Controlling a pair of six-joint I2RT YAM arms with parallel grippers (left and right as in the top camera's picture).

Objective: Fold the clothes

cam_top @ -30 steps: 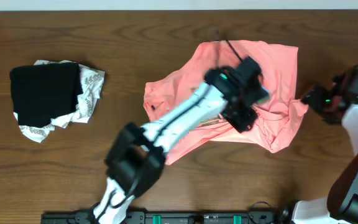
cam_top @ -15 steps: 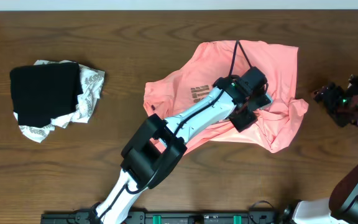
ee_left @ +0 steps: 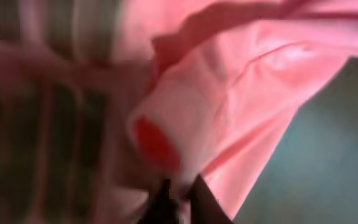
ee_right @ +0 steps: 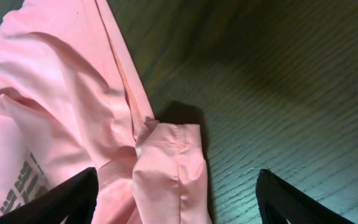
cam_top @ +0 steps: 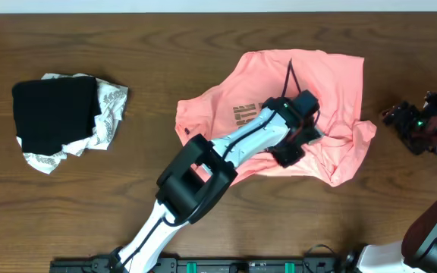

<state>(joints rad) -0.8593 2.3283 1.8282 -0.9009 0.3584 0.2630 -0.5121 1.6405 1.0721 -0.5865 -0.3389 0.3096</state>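
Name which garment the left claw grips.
The salmon-pink fabric T-shirt with dark grey lettering; the left claw is shut on it. The black folded garment and white patterned cloth lie together, away from the T-shirt.

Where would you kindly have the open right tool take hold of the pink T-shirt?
Probably the sleeve tip at the pink T-shirt's right edge, coming from the bare table side: it juts out as a doubled, raised flap, and the right tool faces it.
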